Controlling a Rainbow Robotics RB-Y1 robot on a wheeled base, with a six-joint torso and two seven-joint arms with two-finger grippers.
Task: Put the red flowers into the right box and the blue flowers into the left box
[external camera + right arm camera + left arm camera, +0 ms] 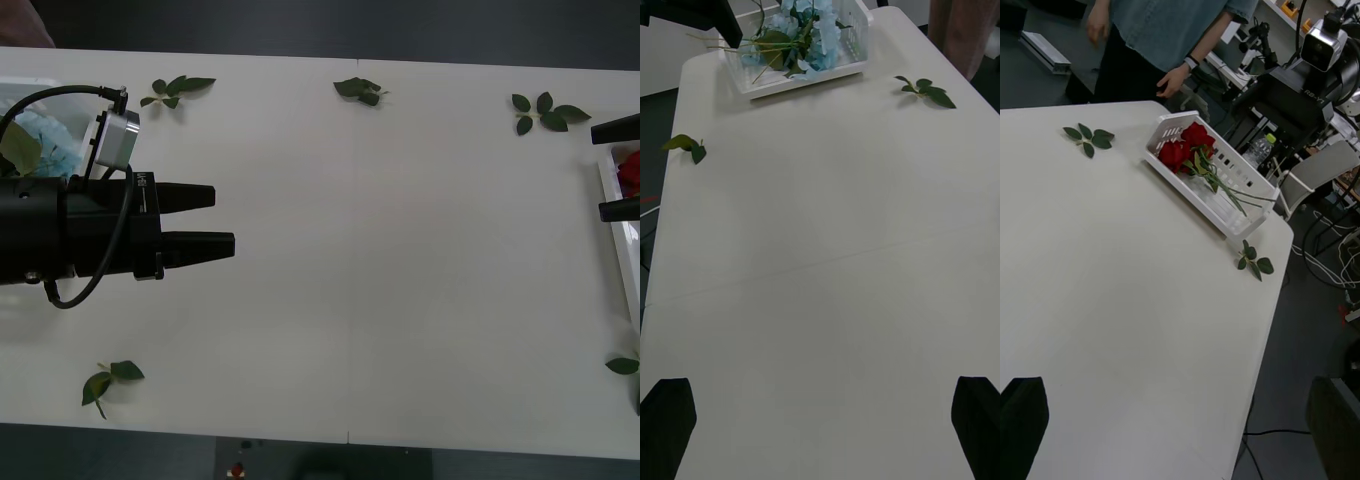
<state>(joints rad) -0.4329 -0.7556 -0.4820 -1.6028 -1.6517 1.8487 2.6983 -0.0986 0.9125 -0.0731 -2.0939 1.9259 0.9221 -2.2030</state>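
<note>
— Where are the flowers seen?
— Three red artificial roses (1184,148) are seen lying in the white slotted plastic tray (1225,214) at the white bench's (400,260) right edge; pale blue fluffy clusters (809,34) are seen in the translucent ribbed tray (790,81) on the far left.

— And the end effectors?
— The left end effector (215,220) is held open and empty above the bench's left side; the right end effector (615,170) is held open over the right tray.

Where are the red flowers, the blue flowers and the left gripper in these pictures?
red flowers (1184,147): left wrist view, on the rose heads in the right box.
blue flowers (811,36): right wrist view, on the pale blue clusters in the left box.
left gripper (218,218): front view, midway between its black fingertips.
</note>
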